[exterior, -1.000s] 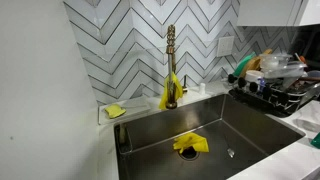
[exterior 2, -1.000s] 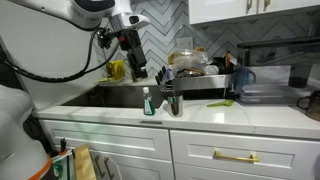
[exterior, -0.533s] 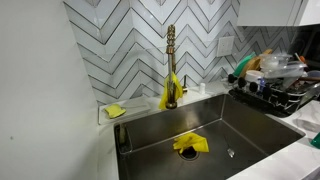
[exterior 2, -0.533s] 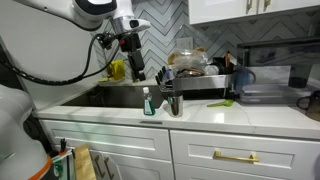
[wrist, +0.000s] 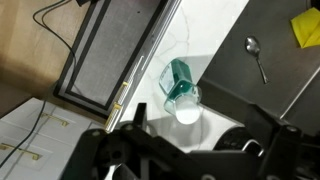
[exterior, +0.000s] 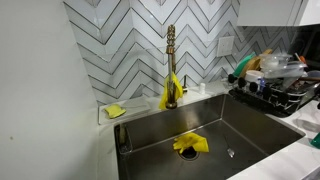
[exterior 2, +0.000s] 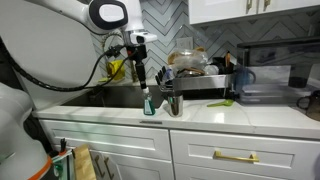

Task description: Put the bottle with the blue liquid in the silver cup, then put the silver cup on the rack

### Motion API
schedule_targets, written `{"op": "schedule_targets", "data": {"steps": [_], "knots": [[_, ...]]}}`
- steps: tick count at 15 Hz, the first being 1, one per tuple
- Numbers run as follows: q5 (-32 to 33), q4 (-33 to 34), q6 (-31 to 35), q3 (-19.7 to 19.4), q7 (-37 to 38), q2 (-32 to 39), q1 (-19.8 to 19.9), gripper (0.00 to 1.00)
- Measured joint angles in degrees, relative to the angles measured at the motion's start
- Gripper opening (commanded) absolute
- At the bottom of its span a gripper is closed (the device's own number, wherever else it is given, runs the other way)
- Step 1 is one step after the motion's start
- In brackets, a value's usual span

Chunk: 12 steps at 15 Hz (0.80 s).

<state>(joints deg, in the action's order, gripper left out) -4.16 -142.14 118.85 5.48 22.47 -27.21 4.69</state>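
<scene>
Arm (exterior 2: 60, 15) came in from the left in an exterior view, and its gripper (exterior 2: 140, 80) hung just above the bottle (exterior 2: 147, 102) of blue liquid without touching it. The bottle stood upright on the white counter (exterior 2: 230, 115) at the front edge of the sink (exterior: 250, 135). The silver cup (exterior 2: 174, 104) stood just beside it on the right, and the black rack (exterior 2: 205, 88), loaded with dishes, sat farther right and behind. In the wrist view the fingers (wrist: 128, 130) were spread wide and held nothing. The bottle showed below and between them, nearer the finger on the left of that view, with its white cap toward the camera. Right of it a spoon (wrist: 256, 55) lay in the sink, and a yellow glove (wrist: 307, 27) filled the top right corner.
</scene>
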Motion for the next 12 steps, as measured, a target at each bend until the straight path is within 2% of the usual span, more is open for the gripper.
{"op": "schedule_targets", "data": {"steps": [4,7,8,12], "knots": [[-0.12,0.02,0.34,0.01,3.25,2.39,0.00,1.00],[-0.12,0.02,0.52,-0.03,4.63,3.58,0.03,0.88],[-0.12,0.02,0.80,-0.08,4.74,3.91,0.04,0.70],[-0.11,-0.05,2.31,-0.11,5.08,5.68,0.05,0.39]]}}
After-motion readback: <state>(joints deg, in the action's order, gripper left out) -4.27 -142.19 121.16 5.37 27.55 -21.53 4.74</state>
